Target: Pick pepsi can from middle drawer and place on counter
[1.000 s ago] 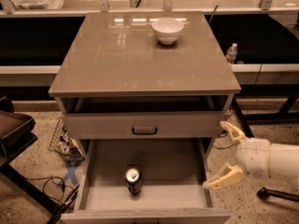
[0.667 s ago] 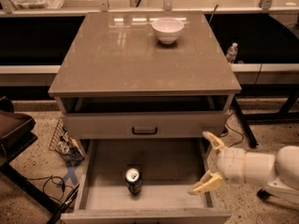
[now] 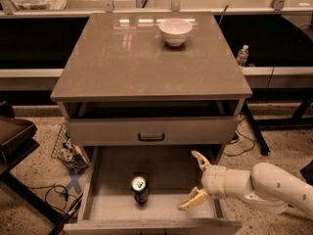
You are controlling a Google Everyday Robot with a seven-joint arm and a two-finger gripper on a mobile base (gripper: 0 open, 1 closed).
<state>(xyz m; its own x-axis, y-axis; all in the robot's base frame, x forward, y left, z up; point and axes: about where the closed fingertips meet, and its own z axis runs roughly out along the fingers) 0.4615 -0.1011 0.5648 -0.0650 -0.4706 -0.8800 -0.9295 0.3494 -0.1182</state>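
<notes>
The pepsi can (image 3: 139,189) stands upright on the floor of the open middle drawer (image 3: 166,173), left of the drawer's centre. My gripper (image 3: 194,180) is open and empty, reaching in from the right over the drawer's right half, its two pale fingers (image 3: 193,200) spread wide. It is level with the can and about a can's height to its right. The counter (image 3: 132,58) is the glossy grey-brown slab on top of the cabinet.
A white bowl (image 3: 175,31) sits near the counter's back edge. The upper drawer front with a dark handle (image 3: 151,137) hangs just above the open drawer. Cables and a wire basket (image 3: 66,148) lie on the floor at left. A water bottle (image 3: 242,56) stands behind on the right.
My gripper has moved left from beside the drawer's right wall to over the drawer's right half, closer to the can. The can has not moved.
</notes>
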